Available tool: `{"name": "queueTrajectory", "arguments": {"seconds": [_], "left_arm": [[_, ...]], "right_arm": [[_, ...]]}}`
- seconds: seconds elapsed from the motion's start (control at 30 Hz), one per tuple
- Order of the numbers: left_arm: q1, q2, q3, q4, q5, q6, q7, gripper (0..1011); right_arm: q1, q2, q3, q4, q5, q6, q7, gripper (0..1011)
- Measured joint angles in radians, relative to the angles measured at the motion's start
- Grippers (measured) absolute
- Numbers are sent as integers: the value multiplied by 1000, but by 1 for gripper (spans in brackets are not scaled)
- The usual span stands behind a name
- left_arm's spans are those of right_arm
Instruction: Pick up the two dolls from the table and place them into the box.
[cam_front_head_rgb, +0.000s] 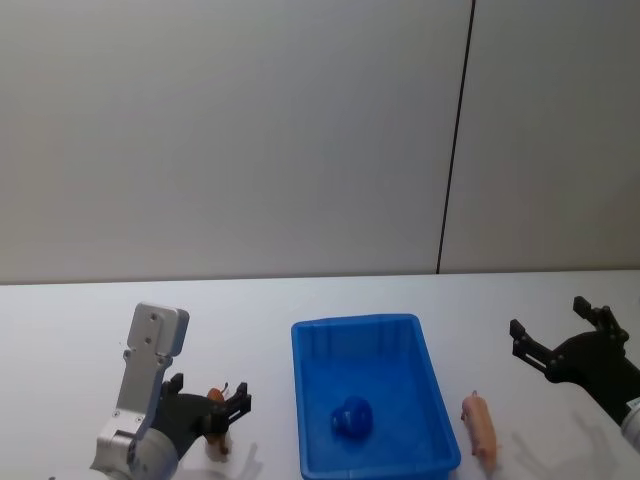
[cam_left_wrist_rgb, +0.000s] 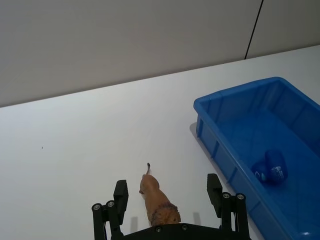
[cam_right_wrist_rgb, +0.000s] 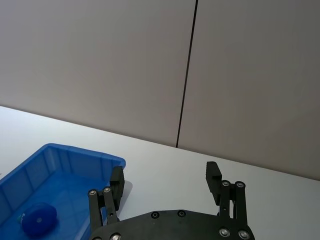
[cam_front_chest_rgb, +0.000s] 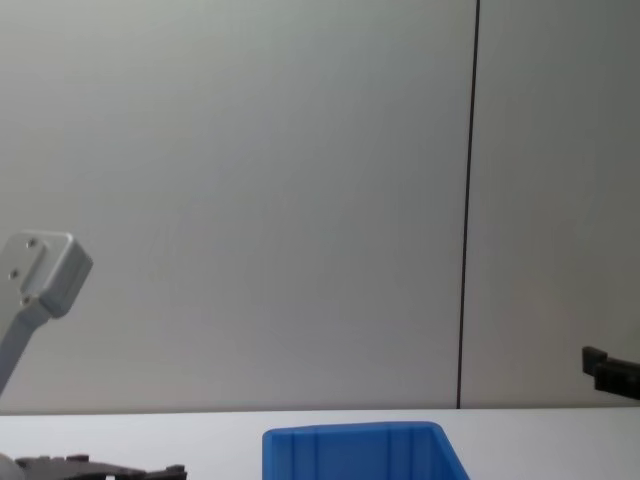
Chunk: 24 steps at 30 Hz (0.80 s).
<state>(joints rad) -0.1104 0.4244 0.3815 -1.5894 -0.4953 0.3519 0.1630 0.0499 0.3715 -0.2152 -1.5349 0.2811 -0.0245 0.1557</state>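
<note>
The left pincer (cam_left_wrist_rgb: 168, 192) hangs low over the worktop (cam_left_wrist_rgb: 75, 150) with its jaws spread wide, straddling the brown doll (cam_left_wrist_rgb: 159, 206), which lies just left of the box (cam_front_head_rgb: 372, 340). The right pincer (cam_front_head_rgb: 555, 328), equally open, hovers to the right of the pink doll (cam_front_head_rgb: 480, 428), which lies beside the box's right wall. A blue object (cam_front_head_rgb: 352, 417) sits in the box (I cannot tell what it is). The brown doll looks a little nearer one finger, so closing may nudge or tip it. A shallow grip on its narrow body could also slip over the rim.
</note>
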Motion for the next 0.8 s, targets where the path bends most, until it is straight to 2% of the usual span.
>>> {"name": "queueTrajectory", "arguments": {"seconds": [0.37,0.8], "left_arm": [[-6,-19,-2,53,-20,-2,-8,1001],[-42,-50,-4,137,-11,1,-33,1001]], "right_arm": [[0,0,0,0,0,0,0,1003],[0,0,0,0,0,0,0,1003]]}}
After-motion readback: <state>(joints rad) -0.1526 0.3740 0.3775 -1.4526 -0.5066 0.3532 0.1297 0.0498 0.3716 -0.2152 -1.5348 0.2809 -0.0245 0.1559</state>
